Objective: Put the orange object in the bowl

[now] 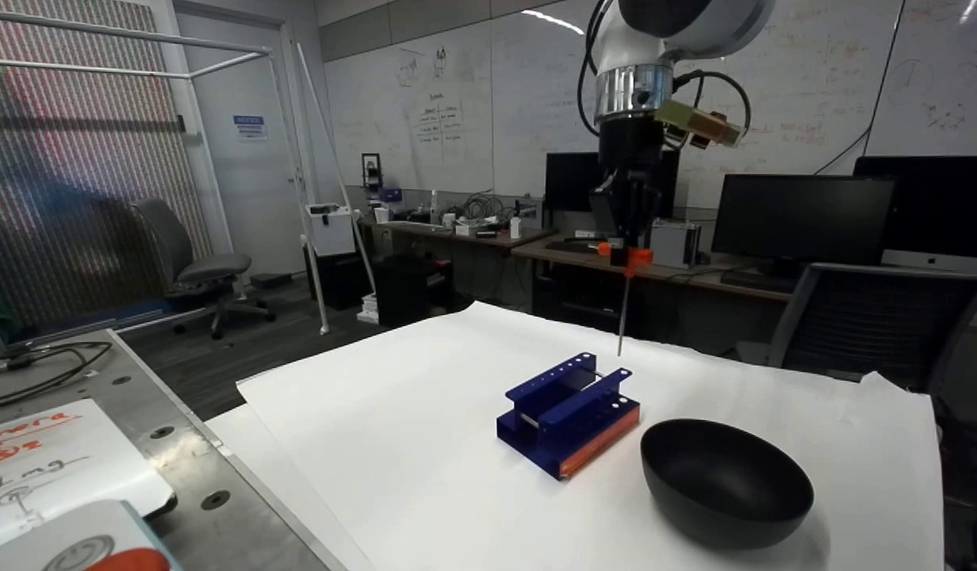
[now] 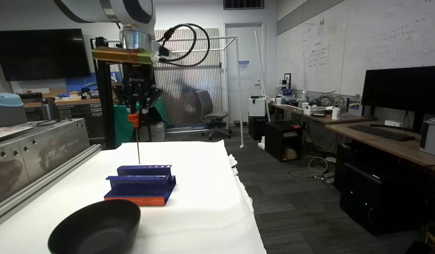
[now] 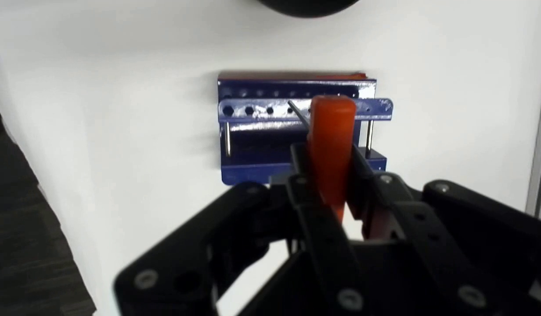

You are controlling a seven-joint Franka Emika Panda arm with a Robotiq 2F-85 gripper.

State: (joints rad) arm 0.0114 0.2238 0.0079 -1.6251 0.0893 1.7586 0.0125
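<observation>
Holds the slender orange-handled metal-shafted tool [image 1: 638, 259] pinched in the black end effector [image 1: 626, 251], right of frame centre in an exterior view, apparently lifted clear, but has yet to cross to the round matte-black bowl [image 1: 725, 482], lower right, and release.

A white-covered table [image 1: 393, 412] carries a blue rack [image 1: 569, 422] and black bowl [image 1: 726, 485].
</observation>
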